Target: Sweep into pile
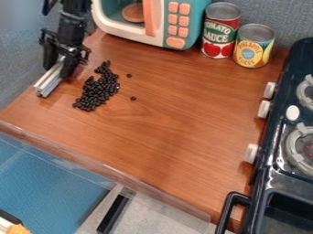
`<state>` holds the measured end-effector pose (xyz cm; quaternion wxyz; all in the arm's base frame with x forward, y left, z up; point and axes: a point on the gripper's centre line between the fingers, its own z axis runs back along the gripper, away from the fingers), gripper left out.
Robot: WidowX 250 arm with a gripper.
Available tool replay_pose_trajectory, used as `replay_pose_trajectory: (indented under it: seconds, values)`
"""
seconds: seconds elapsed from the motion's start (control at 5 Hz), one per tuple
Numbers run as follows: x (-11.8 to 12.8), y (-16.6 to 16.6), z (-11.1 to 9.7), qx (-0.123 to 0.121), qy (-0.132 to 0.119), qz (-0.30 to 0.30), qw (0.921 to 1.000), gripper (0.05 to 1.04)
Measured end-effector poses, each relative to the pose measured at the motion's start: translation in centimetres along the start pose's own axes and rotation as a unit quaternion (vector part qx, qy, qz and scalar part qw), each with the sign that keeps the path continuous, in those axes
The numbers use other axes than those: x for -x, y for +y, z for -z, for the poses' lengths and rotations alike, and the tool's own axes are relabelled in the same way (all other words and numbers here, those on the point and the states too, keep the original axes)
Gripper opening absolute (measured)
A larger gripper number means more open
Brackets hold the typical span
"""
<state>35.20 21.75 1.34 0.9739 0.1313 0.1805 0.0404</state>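
Gripper (60,66) clamped on silvery bar (50,81), prob. the sweeper, contact pts hard to see. Black beans (98,91) on counter (183,114), just beside bar. Risk: bar edge lifted → beans slip under; pushed too fast → stray beans (132,98) scatter.

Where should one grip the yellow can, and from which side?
Best around the upper body of the yellow can, coming straight down from above: it stands upright, round and straight-walled, with its top uncovered. The red can stands close on its left, so I'd probably close on the walls turned away from that narrow gap.
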Motion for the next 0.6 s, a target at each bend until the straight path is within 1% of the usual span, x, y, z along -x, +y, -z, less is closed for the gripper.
replay_pose_trajectory:
  seconds: [0.2, 0.4, 0.6]
  values:
    - [0.6, 0.4, -0.2, -0.036, -0.027, -0.017, 0.9988, 0.985]
    - [1.3, 0.9, -1.1, -0.028, -0.066, -0.019, 0.9972, 1.006]
    - [2.8, 4.4, -2.7, -0.006, -0.112, -0.053, 0.9922, 1.001]
